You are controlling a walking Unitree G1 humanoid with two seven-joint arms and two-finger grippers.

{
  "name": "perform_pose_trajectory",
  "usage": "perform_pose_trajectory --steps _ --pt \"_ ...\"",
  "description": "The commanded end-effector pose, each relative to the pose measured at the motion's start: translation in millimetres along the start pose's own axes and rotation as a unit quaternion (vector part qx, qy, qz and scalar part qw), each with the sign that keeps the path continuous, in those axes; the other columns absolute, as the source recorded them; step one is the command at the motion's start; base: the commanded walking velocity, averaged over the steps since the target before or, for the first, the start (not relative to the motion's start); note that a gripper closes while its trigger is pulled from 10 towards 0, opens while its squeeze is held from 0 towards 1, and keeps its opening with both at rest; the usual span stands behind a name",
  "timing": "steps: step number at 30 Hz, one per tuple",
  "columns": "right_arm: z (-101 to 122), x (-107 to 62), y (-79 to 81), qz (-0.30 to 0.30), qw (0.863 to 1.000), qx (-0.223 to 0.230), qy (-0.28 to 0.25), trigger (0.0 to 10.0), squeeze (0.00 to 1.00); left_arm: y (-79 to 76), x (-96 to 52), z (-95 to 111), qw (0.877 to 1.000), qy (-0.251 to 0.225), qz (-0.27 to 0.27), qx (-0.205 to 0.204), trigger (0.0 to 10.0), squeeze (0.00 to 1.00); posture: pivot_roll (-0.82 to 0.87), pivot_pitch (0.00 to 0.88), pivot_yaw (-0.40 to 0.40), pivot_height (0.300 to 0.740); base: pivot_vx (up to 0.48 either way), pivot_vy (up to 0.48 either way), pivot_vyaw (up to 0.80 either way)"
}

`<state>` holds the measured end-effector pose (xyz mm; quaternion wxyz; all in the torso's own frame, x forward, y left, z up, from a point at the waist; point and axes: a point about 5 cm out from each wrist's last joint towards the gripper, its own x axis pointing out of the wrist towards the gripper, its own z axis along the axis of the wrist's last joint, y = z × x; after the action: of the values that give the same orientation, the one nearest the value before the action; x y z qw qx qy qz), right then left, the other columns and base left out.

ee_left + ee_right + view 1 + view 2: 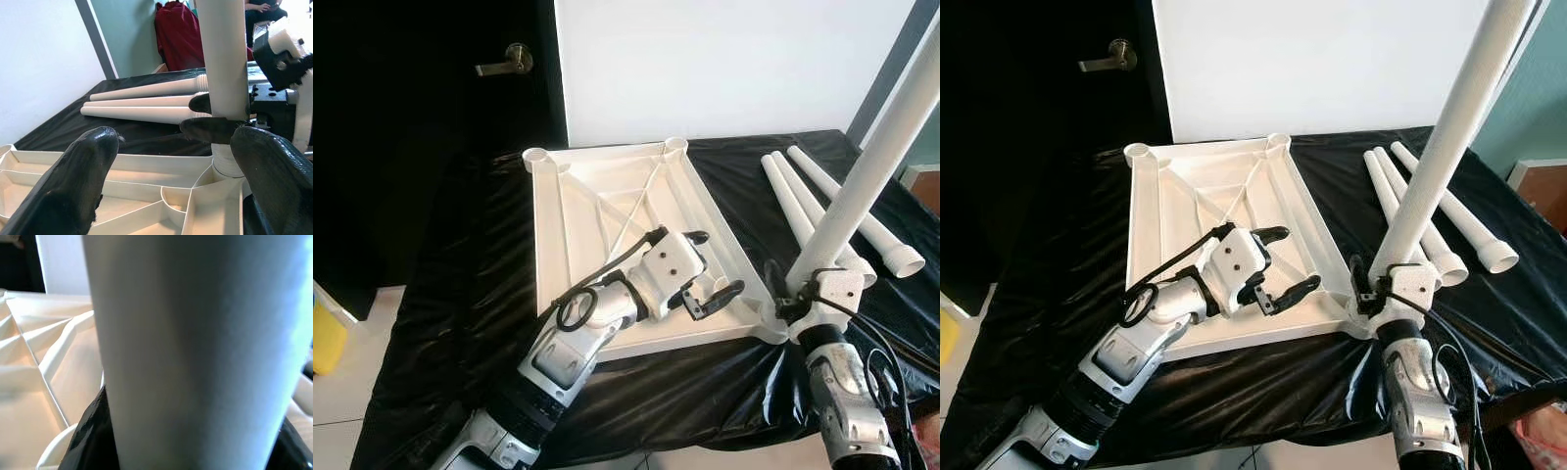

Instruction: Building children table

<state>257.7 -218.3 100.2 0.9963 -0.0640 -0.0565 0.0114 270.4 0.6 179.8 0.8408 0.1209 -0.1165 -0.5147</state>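
A white tabletop point(578, 215) lies upside down on a surface draped in black cloth point(460, 294), ribs and corner sockets facing up. One white leg point(871, 166) stands slightly tilted in the near right corner socket point(773, 328). My right gripper point(791, 294) is shut on that leg just above the socket. In the right wrist view the leg point(195, 342) is seen close up. My left gripper point(713, 266) hovers open over the tabletop's right rim, a short way left of the leg, with nothing between its fingers point(83, 176).
Three loose white legs point(813, 196) lie side by side on the cloth at the back right. A dark door with a lever handle point(509, 61) and a white wall stand behind. A yellow object point(325, 338) sits on the floor at left.
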Motion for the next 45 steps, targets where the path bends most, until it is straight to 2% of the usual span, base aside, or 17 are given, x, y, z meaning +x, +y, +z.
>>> perform_pose_trajectory --steps 1,11,13,16,25,31,34,35,36,37,38,40,42,45 --pt "-40.9 -21.4 2.3 -0.006 0.994 0.003 0.108 10.0 0.00 -0.3 0.4 0.5 1.000 0.002 -0.023 0.008 10.0 0.00 -0.03 0.018 0.010 0.740 0.000 0.000 0.00" --pt "-45.8 -25.5 3.2 -0.014 0.993 0.016 0.117 10.0 0.00 -0.4 -0.2 0.5 1.000 0.002 -0.025 0.008 10.0 0.00 -0.04 0.018 0.018 0.740 0.000 0.000 0.00" --pt "-47.7 -26.0 1.0 -0.047 0.988 0.075 0.126 10.0 0.00 -0.2 0.1 0.7 1.000 0.002 -0.027 0.009 10.0 0.00 -0.04 0.017 0.021 0.740 0.000 0.000 0.00" --pt "-48.2 -25.2 0.6 -0.063 0.985 0.094 0.131 10.0 0.00 0.0 0.2 0.8 1.000 0.002 -0.028 0.010 10.0 0.00 -0.04 0.017 0.022 0.740 0.000 0.000 0.00" --pt "-44.3 -21.1 2.8 -0.066 0.986 0.095 0.122 10.0 0.00 -0.1 0.6 1.1 1.000 0.001 -0.029 0.011 10.0 0.00 -0.04 0.015 0.021 0.740 0.000 0.000 0.00" --pt "-41.7 -21.6 5.0 -0.063 0.989 0.077 0.111 10.0 0.00 0.0 0.5 1.2 1.000 0.001 -0.028 0.010 10.0 0.00 -0.04 0.016 0.019 0.740 0.000 0.000 0.00" --pt "-39.7 -22.3 5.3 -0.077 0.989 0.081 0.100 10.0 0.00 0.0 0.4 1.1 1.000 0.001 -0.028 0.010 10.0 0.00 -0.04 0.015 0.017 0.740 0.000 0.000 0.00" --pt "-38.1 -23.8 4.1 -0.108 0.987 0.077 0.089 10.0 0.00 -0.1 0.4 1.1 1.000 0.001 -0.028 0.011 10.0 0.00 -0.03 0.015 0.012 0.740 0.000 0.000 0.00" --pt "-37.8 -25.7 1.9 -0.163 0.980 0.077 0.082 10.0 0.00 0.1 0.4 1.0 1.000 0.001 -0.027 0.010 10.0 0.00 -0.03 0.015 0.013 0.740 0.000 0.000 0.00" --pt "-37.8 -25.7 1.9 -0.163 0.980 0.077 0.082 10.0 0.00 0.1 0.4 1.0 1.000 0.001 -0.027 0.010 10.0 0.00 -0.03 0.015 0.013 0.740 0.000 0.000 0.00" --pt "-38.9 -26.7 -0.1 -0.216 0.969 0.084 0.085 10.0 0.00 0.2 0.4 1.0 1.000 0.001 -0.027 0.010 10.0 0.00 -0.03 0.014 0.013 0.740 0.000 0.000 0.00" --pt "-38.9 -26.7 -0.1 -0.216 0.969 0.084 0.085 10.0 0.00 0.2 0.4 1.0 1.000 0.001 -0.027 0.010 10.0 0.00 -0.03 0.014 0.013 0.740 0.000 0.000 0.00" --pt "-37.9 -24.5 -1.8 -0.288 0.949 0.093 0.085 10.0 0.00 0.1 0.4 0.8 1.000 0.002 -0.026 0.011 10.0 0.00 -0.02 0.010 0.011 0.740 0.000 0.000 0.00" --pt "-37.5 -21.5 -0.8 -0.310 0.941 0.102 0.089 10.0 0.00 0.0 0.4 0.7 1.000 0.002 -0.026 0.011 10.0 0.00 -0.02 0.009 0.008 0.740 0.000 0.000 0.00"
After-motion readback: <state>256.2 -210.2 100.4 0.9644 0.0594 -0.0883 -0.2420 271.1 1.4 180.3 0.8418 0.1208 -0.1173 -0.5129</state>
